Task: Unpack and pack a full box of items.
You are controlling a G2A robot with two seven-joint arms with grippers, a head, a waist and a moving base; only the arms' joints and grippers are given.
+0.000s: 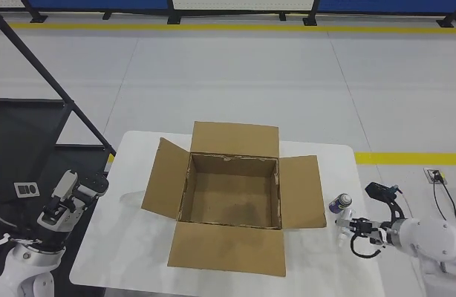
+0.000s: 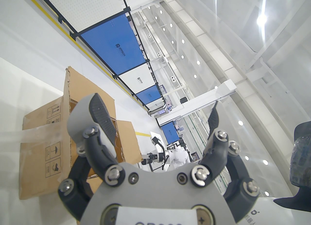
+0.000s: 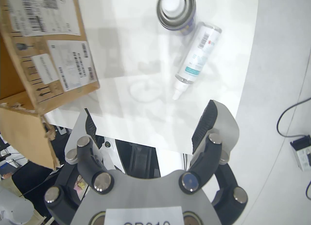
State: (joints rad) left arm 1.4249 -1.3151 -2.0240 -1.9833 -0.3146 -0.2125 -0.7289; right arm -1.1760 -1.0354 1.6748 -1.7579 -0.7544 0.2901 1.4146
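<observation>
The left end effector (image 2: 155,106) and right end effector (image 3: 149,111) are hanging open at opposite sides of the white desk (image 1: 317,252) on a pale floor (image 1: 287,74).

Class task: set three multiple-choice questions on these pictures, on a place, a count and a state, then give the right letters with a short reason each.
1. Where is the can relative to the box? A inside it B beside it, on the table C under it
2. How many things are on the table outside the box? A two B four C six
3. The box is: A taped shut B open, flaps spread C tipped over
Answers: 1 B, it stands on the bare table; 2 A, the can and a bottle lying beside it; 3 B, all four flaps fold outward.
</observation>
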